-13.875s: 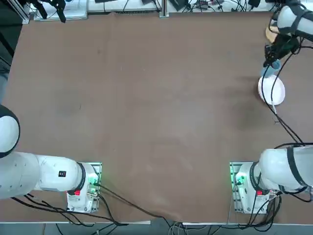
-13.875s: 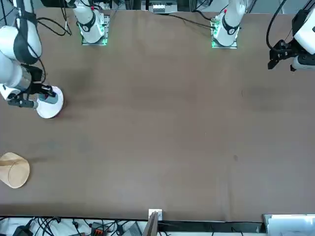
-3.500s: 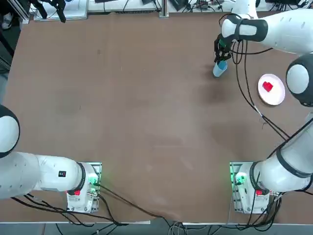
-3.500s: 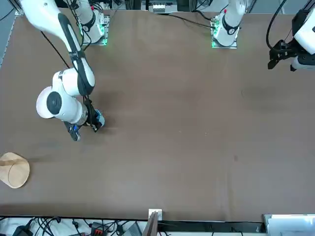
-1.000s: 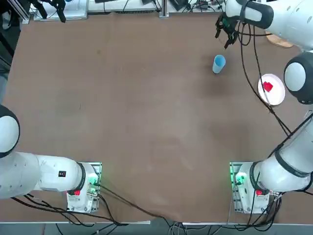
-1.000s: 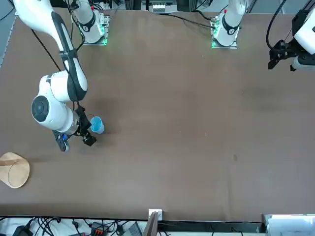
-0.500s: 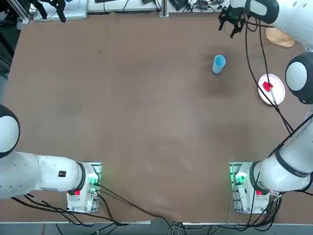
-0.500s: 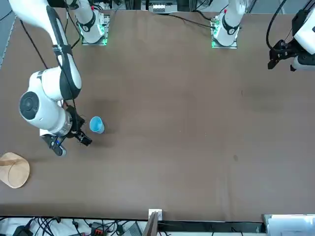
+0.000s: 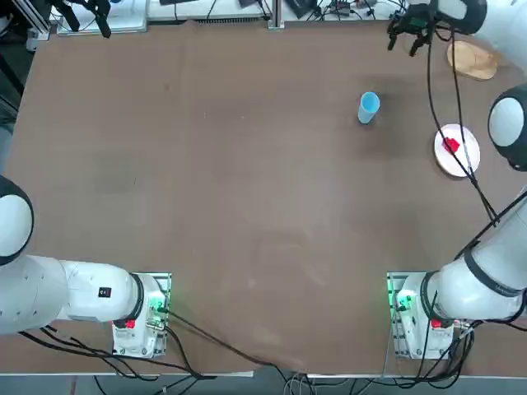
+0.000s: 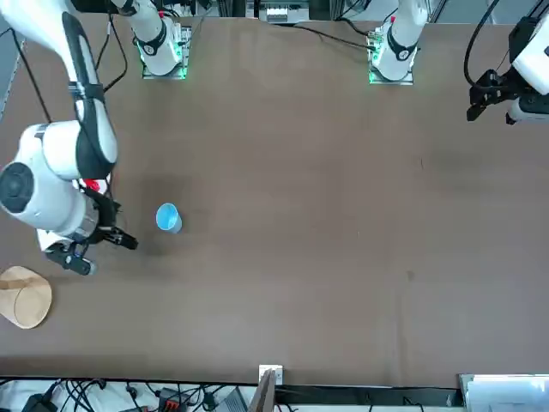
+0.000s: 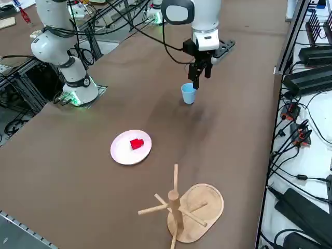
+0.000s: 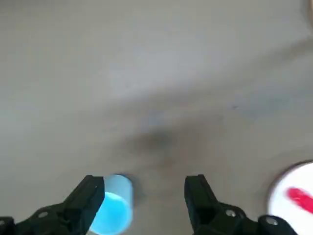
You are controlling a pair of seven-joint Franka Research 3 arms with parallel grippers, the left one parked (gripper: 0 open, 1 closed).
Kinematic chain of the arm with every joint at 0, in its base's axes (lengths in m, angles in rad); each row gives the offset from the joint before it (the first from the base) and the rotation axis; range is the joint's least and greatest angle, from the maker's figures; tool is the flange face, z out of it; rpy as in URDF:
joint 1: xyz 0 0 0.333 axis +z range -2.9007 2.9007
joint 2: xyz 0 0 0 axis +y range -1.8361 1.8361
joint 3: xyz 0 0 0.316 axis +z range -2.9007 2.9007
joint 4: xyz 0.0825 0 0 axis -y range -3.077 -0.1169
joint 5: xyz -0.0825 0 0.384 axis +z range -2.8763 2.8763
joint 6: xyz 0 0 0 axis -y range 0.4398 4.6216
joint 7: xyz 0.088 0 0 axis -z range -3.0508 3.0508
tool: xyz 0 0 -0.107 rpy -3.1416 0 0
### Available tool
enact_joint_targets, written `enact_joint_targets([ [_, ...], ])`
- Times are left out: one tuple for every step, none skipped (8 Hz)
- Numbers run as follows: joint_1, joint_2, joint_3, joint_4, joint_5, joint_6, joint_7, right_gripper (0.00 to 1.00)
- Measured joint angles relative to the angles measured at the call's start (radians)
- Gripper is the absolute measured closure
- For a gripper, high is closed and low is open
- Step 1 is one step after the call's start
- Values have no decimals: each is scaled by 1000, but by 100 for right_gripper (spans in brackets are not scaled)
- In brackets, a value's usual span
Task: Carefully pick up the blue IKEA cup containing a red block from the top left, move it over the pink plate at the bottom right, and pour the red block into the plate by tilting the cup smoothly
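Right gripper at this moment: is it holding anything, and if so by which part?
Nothing is held. The right gripper is open and raised clear of the blue IKEA cup, which stands alone on the table; the red block lies on the pink plate.

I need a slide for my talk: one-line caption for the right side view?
Open right gripper raised above the upright blue cup; red block on the pink plate.

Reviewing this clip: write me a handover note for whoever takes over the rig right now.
Right gripper: open, empty, raised clear of the table near its far edge.
Blue IKEA cup: standing upright on the table, released, apart from the plate.
Red block: lying on the pink plate.
Wooden stand: beside the plate, untouched.
Done: block is out of the cup and on the plate.
Left: nothing but parking the arm.
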Motion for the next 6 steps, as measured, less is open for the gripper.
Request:
enact_joint_targets([
  [-20,-26,-10,4,-1,-43,-52,0],
  [-30,-63,-24,8,-1,-93,-72,0],
  [-34,-112,-30,9,-1,-146,-75,0],
  [-35,-161,-30,10,-1,-201,-75,0],
  [-35,-210,-30,8,0,-250,-68,0],
  [-35,-254,-30,5,4,-290,-49,0],
])
